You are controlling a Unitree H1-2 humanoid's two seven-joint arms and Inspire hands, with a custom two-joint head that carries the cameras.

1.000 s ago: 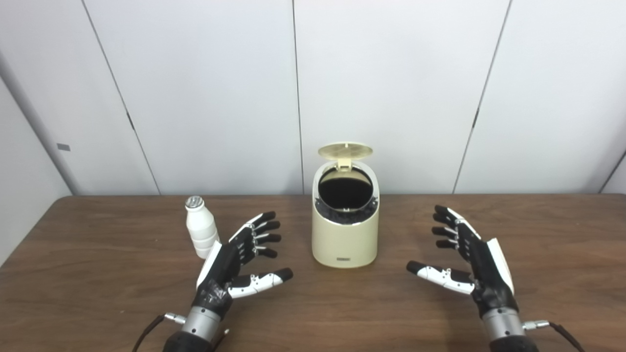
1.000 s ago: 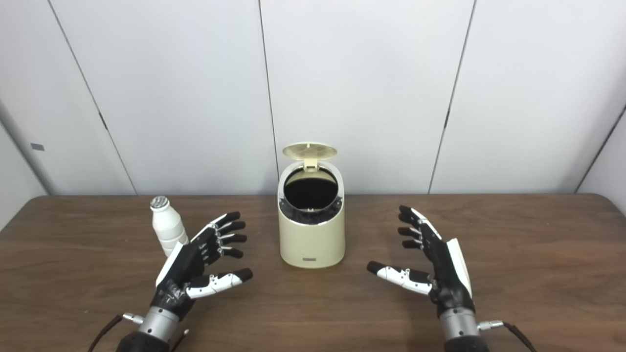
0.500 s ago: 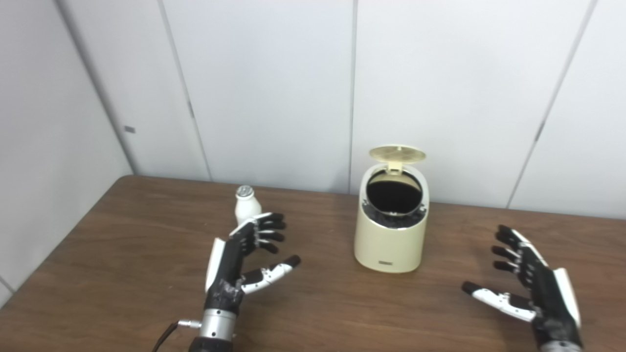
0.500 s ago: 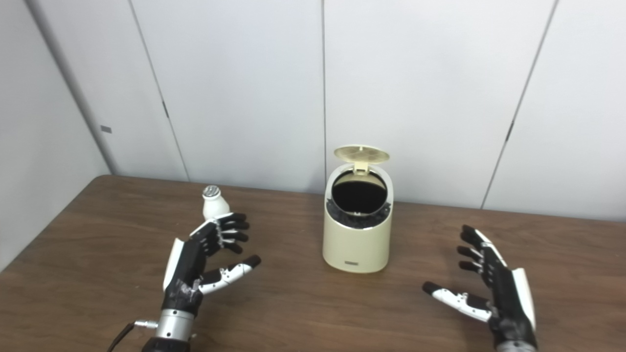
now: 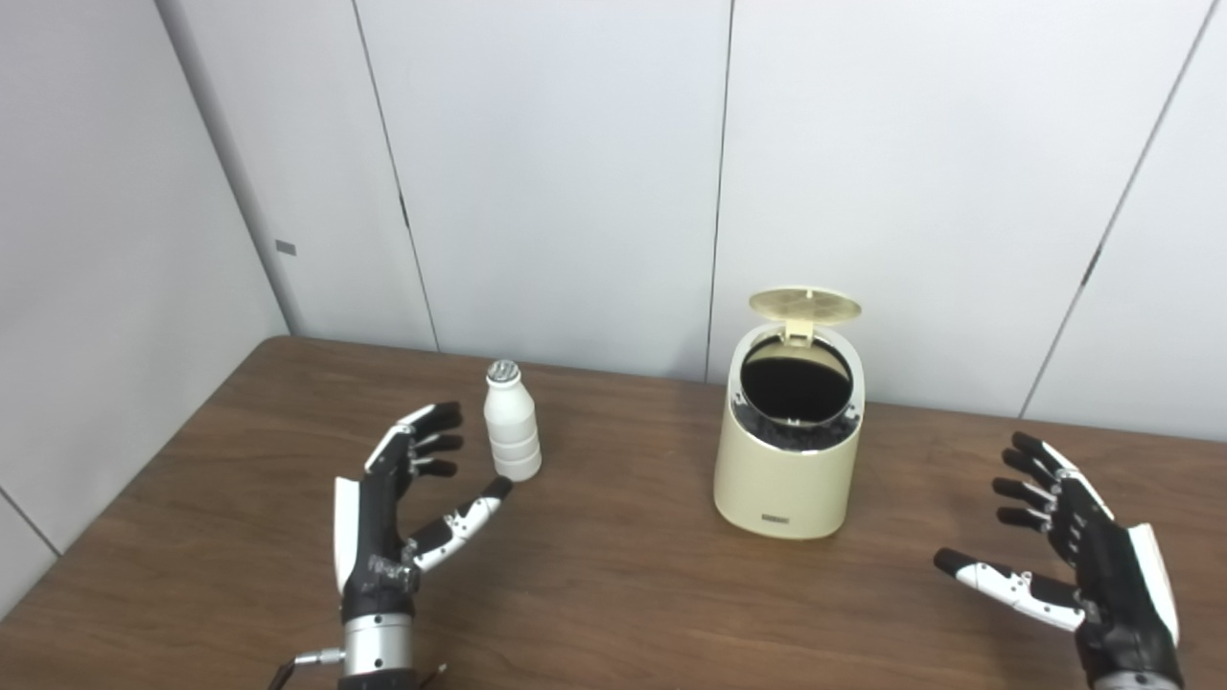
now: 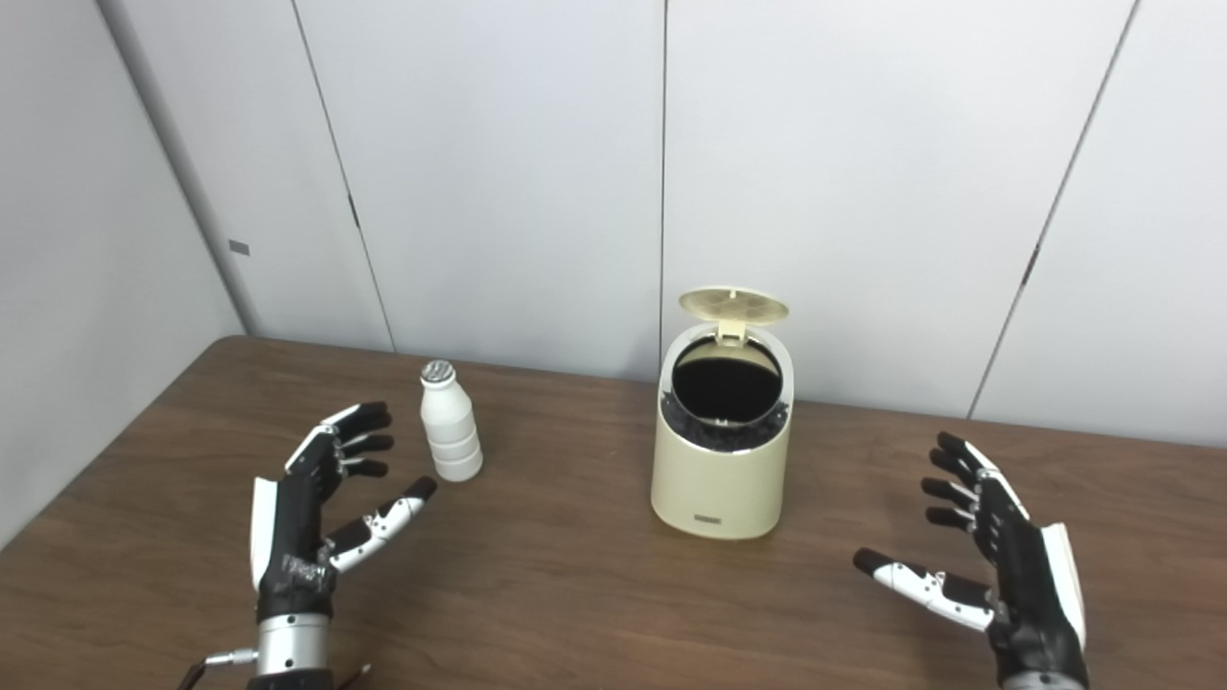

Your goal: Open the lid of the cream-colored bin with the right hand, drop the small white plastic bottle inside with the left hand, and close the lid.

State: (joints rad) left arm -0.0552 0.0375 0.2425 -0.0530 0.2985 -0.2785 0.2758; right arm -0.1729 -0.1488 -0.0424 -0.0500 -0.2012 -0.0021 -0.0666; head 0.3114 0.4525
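The bottle [image 5: 511,430] is stood upright just right of the left hand [image 5: 393,517], which is held spread and empty, nearer than the right.

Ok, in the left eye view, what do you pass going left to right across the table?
Left hand → small white bottle → cream-colored bin with its lid up → right hand. Both hands are open and hold nothing.

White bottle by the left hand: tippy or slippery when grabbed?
Likely tippy: the bottle stands upright, tall and narrow. Its ribbed lower body should help the fingers hold, though the plastic looks smooth. Probably light. Left hand is open beside it, apart.
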